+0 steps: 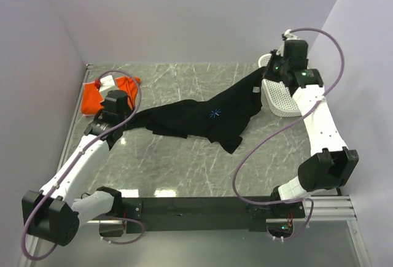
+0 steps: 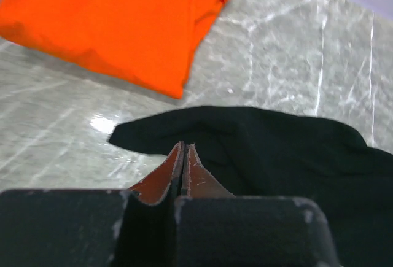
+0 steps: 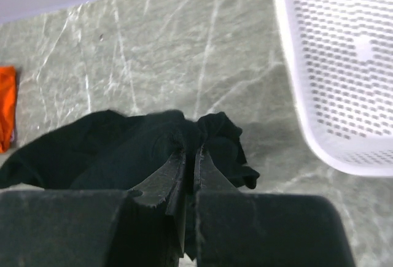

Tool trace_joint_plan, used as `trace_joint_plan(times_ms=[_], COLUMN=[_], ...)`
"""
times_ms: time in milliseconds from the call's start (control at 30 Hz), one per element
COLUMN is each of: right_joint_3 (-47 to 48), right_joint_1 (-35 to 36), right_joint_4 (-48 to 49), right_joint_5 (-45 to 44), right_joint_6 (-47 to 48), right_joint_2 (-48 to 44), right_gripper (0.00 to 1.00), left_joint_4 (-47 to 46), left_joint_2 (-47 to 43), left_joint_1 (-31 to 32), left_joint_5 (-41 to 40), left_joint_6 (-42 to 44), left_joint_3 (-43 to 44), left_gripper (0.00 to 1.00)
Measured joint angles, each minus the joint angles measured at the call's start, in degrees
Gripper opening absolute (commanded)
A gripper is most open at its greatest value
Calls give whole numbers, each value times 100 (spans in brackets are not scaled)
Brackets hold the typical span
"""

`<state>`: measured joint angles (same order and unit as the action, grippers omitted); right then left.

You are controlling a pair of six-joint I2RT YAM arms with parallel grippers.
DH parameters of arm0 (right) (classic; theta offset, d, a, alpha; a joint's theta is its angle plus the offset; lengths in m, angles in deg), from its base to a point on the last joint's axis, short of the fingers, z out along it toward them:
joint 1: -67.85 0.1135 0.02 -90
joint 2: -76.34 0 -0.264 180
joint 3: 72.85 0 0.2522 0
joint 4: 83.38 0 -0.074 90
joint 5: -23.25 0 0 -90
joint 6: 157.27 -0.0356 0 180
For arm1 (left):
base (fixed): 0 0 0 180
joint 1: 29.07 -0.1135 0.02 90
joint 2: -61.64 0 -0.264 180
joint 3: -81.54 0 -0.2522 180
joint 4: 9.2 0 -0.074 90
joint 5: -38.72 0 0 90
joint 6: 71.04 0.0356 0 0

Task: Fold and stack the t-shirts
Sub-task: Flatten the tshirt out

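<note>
The black t-shirt (image 1: 190, 116) hangs stretched across the marble table, its light-blue starburst facing up. My left gripper (image 1: 127, 121) is shut empty above the shirt's left end; in the left wrist view its tips (image 2: 184, 145) overlap the cloth's edge (image 2: 276, 150). Shut on the bunched right end (image 3: 141, 144) is my right gripper (image 1: 265, 75), with dark cloth pinched between its fingers (image 3: 190, 153), held up beside the basket. The orange t-shirt (image 1: 92, 99) lies folded at the far left, just beyond the left gripper (image 2: 110, 21).
A white mesh basket (image 1: 284, 100) stands upright at the right, close under my right wrist (image 3: 344, 64). Grey walls close in the left, back and right sides. A black rail (image 1: 196, 207) runs along the near edge.
</note>
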<state>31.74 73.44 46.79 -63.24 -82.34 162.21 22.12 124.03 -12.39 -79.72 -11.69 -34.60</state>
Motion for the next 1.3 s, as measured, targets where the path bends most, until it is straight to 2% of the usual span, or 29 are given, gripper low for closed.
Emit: trace_joint_plan(times_ms=[100,133,167,233,267,367,400,500,567,633,833,1033,1300], right_joint_3=[334,509,678,879,892,754,649,280,114,20,-116,-138,-240], right_joint_1=[-304,-376,-433,-470,-468,-459,-459,-461,-461,-461,-461,-461,-461], right_joint_4=[-190,-219,-223,-131,-57,46,59,72,76,92,240,275,341], right_joint_5=[92,107,111,155,188,243,264,321,354,382,490,575,616], right_joint_6=[2,2,2,2,0,-2,-2,-2,-4,-4,-7,-7,-7], right_joint_2=[4,9,9,4,-9,-13,-13,-13,-13,-13,-13,-15,-31], right_gripper=[0,0,0,0,0,0,0,0,0,0,0,0,0], left_joint_4=[83,70,52,-17,-107,-461,-560,-688,-706,-892,-1268,-1370,-1296], left_joint_2=[-275,-341,-369,-310,-138,407,608,981,1113,1250,1722,2076,2092], left_joint_1=[-46,-59,-74,-101,-142,-415,-586,-1025,-1145,-1152,-1147,-1147,-1145], left_joint_5=[-131,-136,-136,-114,-72,299,483,997,1276,1598,2227,2524,2581], left_joint_6=[0,0,-2,11,-2,7,15,11,26,63,107,96,-13], left_joint_3=[4,7,9,0,-15,-212,-352,-793,-885,-883,-935,-1134,-1134], left_gripper=[1,6,23,35,46,63,65,67,62,59,61,61,59])
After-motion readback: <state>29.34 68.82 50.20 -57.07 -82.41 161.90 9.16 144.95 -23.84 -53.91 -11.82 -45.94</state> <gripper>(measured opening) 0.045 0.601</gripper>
